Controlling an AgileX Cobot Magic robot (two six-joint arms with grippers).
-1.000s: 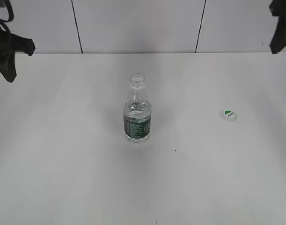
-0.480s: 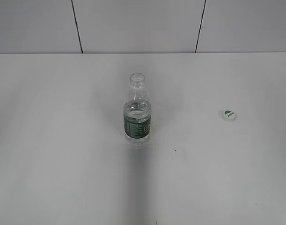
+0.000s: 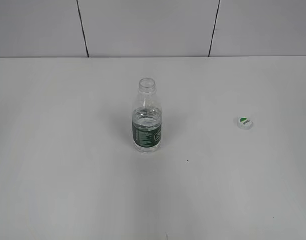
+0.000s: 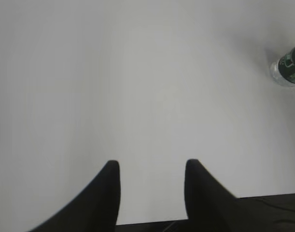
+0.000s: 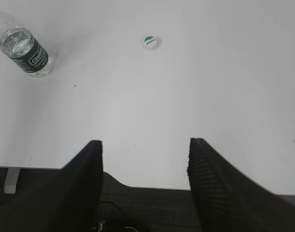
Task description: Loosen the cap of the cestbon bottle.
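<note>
The cestbon bottle (image 3: 146,120) stands upright and uncapped near the middle of the white table (image 3: 67,175), partly filled with water, while the cap (image 3: 245,122) lies well apart to its right, green patch up. Neither arm appears in the exterior view. In the wrist views, the left gripper (image 4: 152,166) and right gripper (image 5: 145,145) both hang with fingers spread, holding nothing, over the table's near edge.
</note>
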